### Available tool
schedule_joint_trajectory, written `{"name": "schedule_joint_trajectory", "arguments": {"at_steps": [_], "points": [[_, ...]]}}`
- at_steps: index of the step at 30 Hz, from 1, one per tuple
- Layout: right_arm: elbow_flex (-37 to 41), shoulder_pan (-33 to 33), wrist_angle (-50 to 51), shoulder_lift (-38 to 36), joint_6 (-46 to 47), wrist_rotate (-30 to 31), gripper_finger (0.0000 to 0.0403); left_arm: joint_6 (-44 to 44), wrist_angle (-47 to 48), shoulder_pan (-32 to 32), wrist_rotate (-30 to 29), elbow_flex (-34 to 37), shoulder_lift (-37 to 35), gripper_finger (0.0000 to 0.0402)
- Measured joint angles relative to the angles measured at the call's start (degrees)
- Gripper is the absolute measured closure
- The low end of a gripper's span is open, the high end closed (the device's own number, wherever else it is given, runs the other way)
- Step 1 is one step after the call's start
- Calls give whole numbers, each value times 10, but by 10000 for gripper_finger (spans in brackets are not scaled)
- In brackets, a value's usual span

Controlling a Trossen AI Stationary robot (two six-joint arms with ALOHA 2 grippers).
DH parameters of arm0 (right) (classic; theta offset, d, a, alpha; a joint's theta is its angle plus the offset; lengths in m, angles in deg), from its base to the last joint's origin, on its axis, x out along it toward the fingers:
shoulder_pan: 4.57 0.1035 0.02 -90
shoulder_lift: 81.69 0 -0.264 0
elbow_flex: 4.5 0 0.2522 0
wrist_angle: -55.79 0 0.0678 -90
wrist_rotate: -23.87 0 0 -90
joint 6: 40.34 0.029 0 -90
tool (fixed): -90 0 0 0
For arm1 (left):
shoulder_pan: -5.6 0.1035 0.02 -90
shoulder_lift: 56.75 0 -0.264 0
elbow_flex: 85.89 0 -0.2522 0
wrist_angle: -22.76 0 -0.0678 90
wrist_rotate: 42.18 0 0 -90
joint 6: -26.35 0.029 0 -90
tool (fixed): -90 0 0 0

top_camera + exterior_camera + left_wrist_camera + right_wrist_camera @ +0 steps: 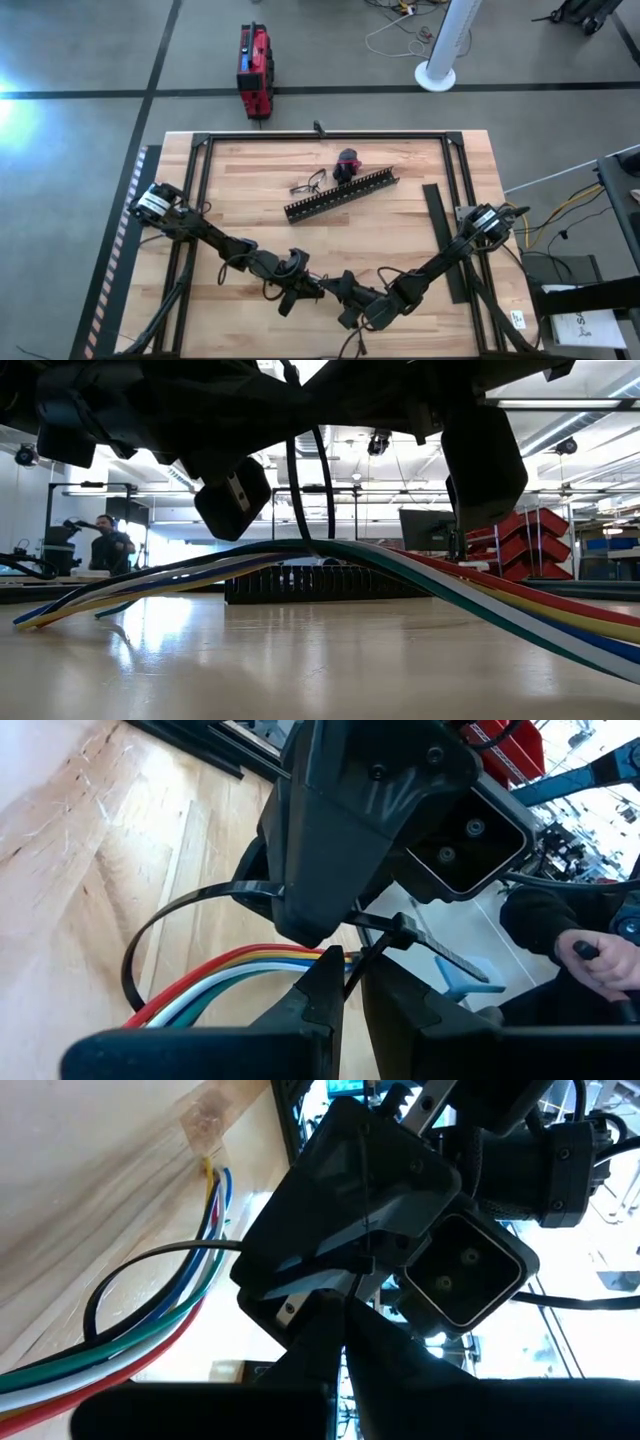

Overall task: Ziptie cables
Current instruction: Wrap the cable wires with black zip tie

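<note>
Two arms meet nose to nose at the near middle of the counter (250, 190) in the high view: the left gripper (305, 287) and the right gripper (345, 290) sit almost touching, with little else to make out between them from up there. Farther back lie a long black slotted duct (342, 195), a red-and-black lump (347, 163) and a flat black strip (440, 225) off to the right.

Low view: the cables (480, 595) arch up off the counter in the middle, right under the dark grippers, and fan down to both sides. A thin black strand hangs down onto the top of the arch. A person (108, 542) sits in the room behind.

Left wrist view: the ziptie (150, 935) loops around the cables (235, 970), and its tail runs past a small head just beyond the left gripper's fingertips (330, 982). Those jaws look clenched on the ziptie.

Right wrist view: the ziptie (130, 1270) curves round the cables (190, 1295) again. The right jaws are pinched tight, apparently on the ziptie's thin end, though that spot is cramped.
</note>
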Motion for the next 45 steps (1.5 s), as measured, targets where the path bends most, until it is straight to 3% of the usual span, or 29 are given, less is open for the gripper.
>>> {"name": "schedule_joint_trajectory", "arguments": {"at_steps": [45], "points": [[-2, 9, 3, 0, -1, 2, 403, 38, 40, -1, -42, 0, -27, 401]]}}
